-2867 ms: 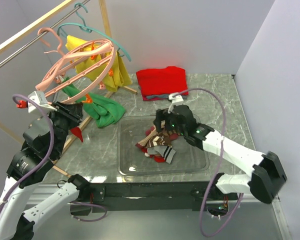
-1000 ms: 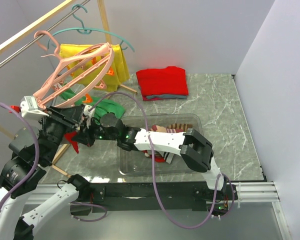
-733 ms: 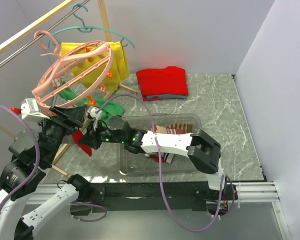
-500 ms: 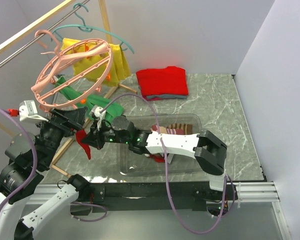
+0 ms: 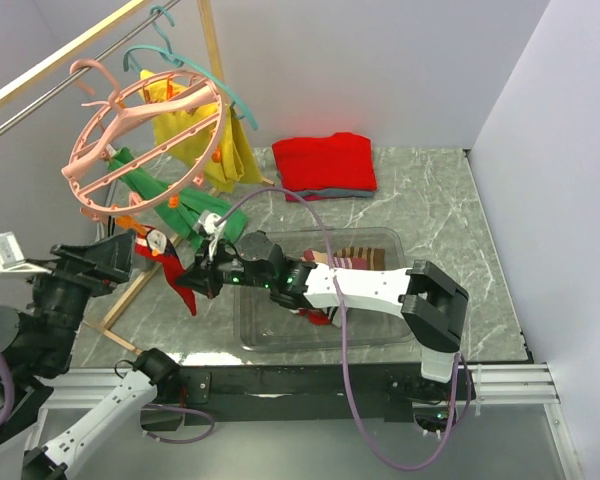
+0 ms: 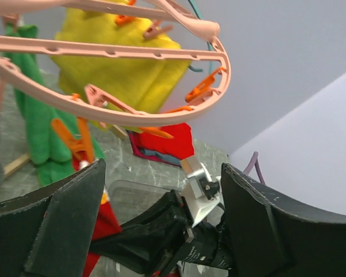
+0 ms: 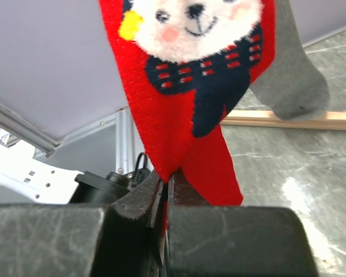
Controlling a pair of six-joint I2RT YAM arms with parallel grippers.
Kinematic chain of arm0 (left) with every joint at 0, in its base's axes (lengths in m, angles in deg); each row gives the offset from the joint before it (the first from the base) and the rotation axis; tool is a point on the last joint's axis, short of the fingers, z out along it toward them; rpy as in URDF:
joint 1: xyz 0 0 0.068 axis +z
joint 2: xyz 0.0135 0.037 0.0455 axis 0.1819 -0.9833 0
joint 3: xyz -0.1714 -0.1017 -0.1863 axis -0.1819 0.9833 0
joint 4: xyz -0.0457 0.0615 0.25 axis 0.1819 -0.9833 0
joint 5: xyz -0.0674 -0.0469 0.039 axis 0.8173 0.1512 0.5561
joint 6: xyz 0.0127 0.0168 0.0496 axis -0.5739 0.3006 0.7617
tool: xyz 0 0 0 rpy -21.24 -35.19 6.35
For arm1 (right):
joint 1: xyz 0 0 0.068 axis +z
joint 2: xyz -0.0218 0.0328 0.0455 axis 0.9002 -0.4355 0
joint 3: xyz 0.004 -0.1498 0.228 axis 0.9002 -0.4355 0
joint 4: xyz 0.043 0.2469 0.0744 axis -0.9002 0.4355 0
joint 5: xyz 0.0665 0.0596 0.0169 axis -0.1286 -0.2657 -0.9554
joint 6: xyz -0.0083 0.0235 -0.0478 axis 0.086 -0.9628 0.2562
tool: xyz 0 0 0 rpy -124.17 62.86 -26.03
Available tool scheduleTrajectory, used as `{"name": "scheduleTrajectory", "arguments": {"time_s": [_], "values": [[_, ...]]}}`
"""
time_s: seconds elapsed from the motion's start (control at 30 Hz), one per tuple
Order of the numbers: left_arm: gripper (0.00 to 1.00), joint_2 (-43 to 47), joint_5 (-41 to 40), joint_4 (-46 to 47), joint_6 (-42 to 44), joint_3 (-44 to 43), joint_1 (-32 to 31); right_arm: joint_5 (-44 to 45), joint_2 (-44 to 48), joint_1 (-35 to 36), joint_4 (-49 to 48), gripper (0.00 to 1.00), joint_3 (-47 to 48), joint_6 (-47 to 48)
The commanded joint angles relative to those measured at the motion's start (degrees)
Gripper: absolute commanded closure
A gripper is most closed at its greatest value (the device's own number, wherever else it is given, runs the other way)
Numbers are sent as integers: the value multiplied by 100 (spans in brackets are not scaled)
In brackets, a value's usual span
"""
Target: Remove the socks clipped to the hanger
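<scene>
The pink ring hanger point(image 5: 145, 135) hangs tilted from the rail at the upper left, orange clips under its rim point(image 6: 132, 55). A red sock point(image 7: 179, 98) with a white bear figure hangs below it. My right gripper point(image 7: 167, 184) is shut on the sock just below the bear figure. The sock's top is held by an orange clip under the ring. A grey sock point(image 7: 288, 75) hangs beside it. My left gripper point(image 6: 161, 225) is open, left of the sock and below the ring point(image 5: 120, 252), holding nothing. Several striped socks point(image 5: 330, 285) lie in the bin.
A clear plastic bin point(image 5: 380, 330) sits mid-table. A folded red garment point(image 5: 325, 165) lies behind it. A yellow shirt point(image 5: 195, 125) on a teal hanger point(image 5: 180, 60) and a green garment point(image 5: 175, 205) hang behind the ring. A wooden rack bar point(image 5: 130, 295) slants by the left arm.
My left gripper opened and drew back toward the near left. The ring hanger swung up and back. My right gripper moved left and closed on the red sock.
</scene>
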Motion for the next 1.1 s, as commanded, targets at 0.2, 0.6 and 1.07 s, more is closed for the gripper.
{"name": "scheduleTrajectory", "arguments": {"time_s": [0.2, 0.6, 1.07], "values": [[22, -411, -1488, -1361, -664, -84, -14, -77, 638, -121, -222, 100, -183, 76], [33, -956, -1533, -853, -955, 215, -14, -51, 919, -130, -187, 100, -367, 121], [50, -280, -1780, 174, -771, 742, -14, -1254, 1183, -130, -169, 100, -403, 94]]}}
